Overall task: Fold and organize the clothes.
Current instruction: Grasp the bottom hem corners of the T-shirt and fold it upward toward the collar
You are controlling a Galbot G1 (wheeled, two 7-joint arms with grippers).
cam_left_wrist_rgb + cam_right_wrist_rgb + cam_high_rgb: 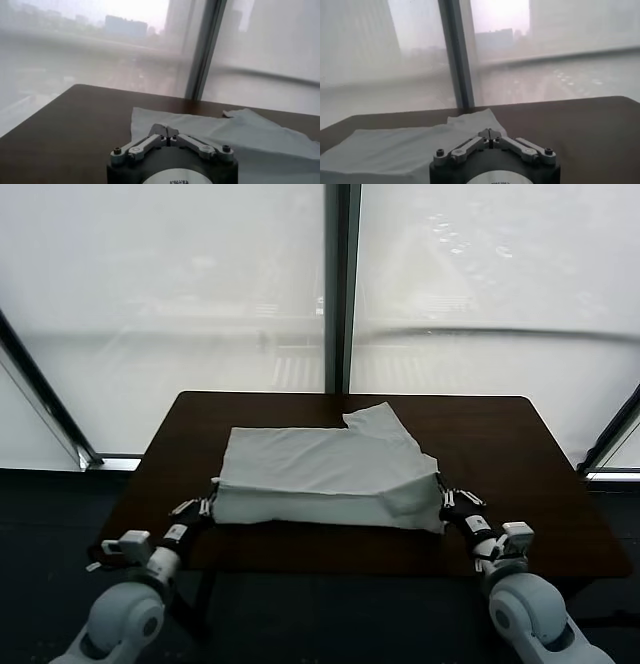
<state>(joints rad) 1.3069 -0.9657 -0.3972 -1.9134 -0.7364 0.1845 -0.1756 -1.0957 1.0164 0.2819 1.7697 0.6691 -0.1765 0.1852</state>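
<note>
The white T-shirt (325,474) lies on the dark brown desk (500,444), a little toward the near edge, with its plain white side up. It is partly folded: the body makes a wide flat rectangle, and one sleeve (385,427) sticks out at the far right side. The near edge of the cloth is lifted a little above the desk and hangs between the two arms.

The left gripper (210,506) is at the near left corner of the shirt. Its jaws are closed and pinch the cloth at this corner. In the left wrist view the gripper (167,134) has its tips pressed together against the white fabric (260,140), which spreads out on the desk beyond them.

The right gripper (442,496) is at the near right corner of the shirt, also with jaws closed on the cloth. In the right wrist view its tips (490,134) meet at the edge of the shirt (400,142); the fabric lies to one side and bare desk (580,125) to the other.

Behind the desk stands a large window (200,304) with a dark vertical post (340,284).
</note>
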